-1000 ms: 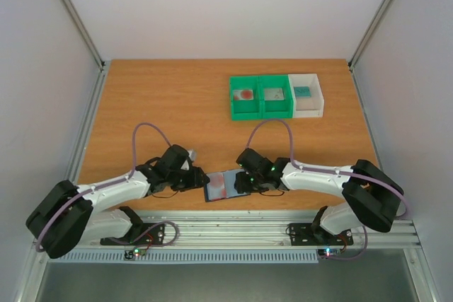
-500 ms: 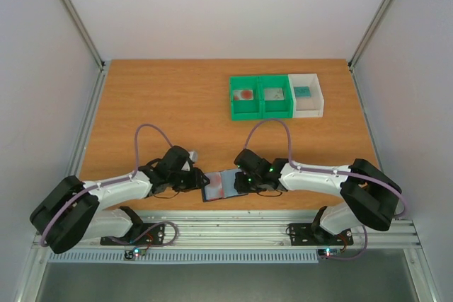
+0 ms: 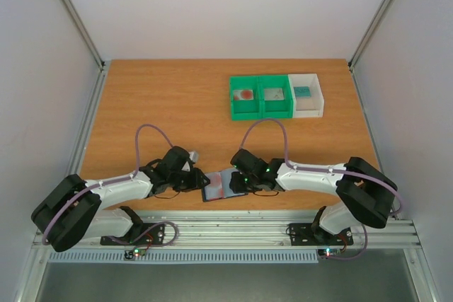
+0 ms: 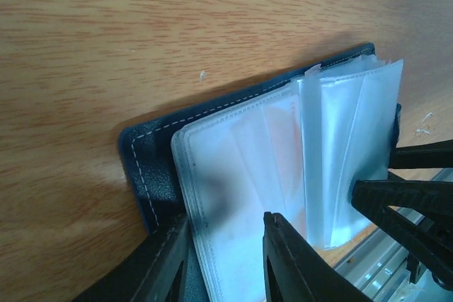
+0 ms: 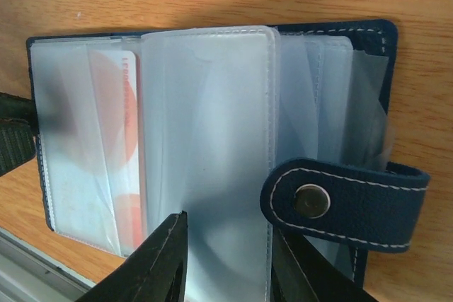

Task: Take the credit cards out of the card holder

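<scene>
Top view: left gripper point(image 3: 196, 179) and right gripper point(image 3: 239, 180) meet over the holder point(image 3: 218, 187). It lies open near the table's point(image 3: 163, 111) near edge, centre. Bins point(image 3: 260, 97) far right, well apart. Sleeve contents unreadable from here.

Left wrist: fingers point(image 4: 290, 259) part-closed astride the holder's edge, navy cover and clear sleeves point(image 4: 347, 139) between them. Pinch or mere press: cannot tell.

Right wrist alone shows a red-and-white card point(image 5: 127, 118) inside a left sleeve, and the snap strap point(image 5: 354, 199) lying over the right side. Its fingers sit part-closed astride the middle sleeve; grip cannot be told.

Since a second ago: the right gripper is slightly further in over the holder, and the holder is unmoved.
</scene>
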